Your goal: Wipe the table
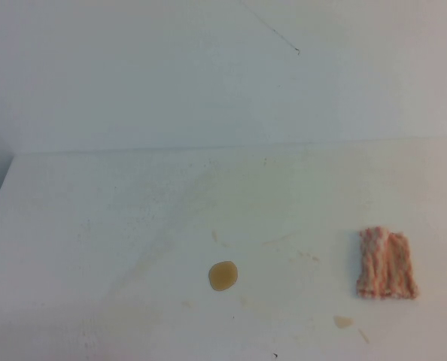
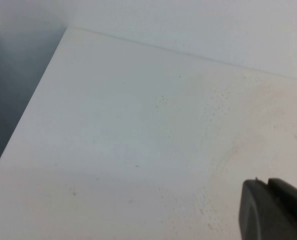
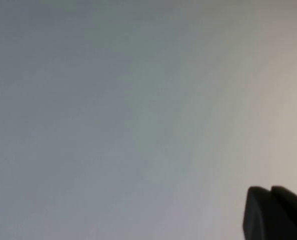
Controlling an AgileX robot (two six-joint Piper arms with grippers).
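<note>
Lying flat near the right side of the white table [image 1: 118,226], a pink, ribbed cloth [image 1: 387,264] sits folded into a rough rectangle, with nothing on top of it or touching it. A round, tan-brown puddle [image 1: 223,276] marks the table near the middle, well apart from the cloth and to its left. A smaller, paler smear [image 1: 343,322] lies between them, nearer the front edge and closer to the cloth, and faint yellowish streaks spread across the surface around the puddle. Behind the table rises a plain pale wall [image 1: 171,75], crossed near the top by a thin dark line [image 1: 272,30].

Neither arm shows in the high view. The left gripper [image 2: 267,186] hangs above the bare left part of the table, its two dark fingers pressed side by side with only a thin seam between them, holding nothing. The right gripper [image 3: 269,192] is closed and empty too, facing a blank grey-white surface.
</note>
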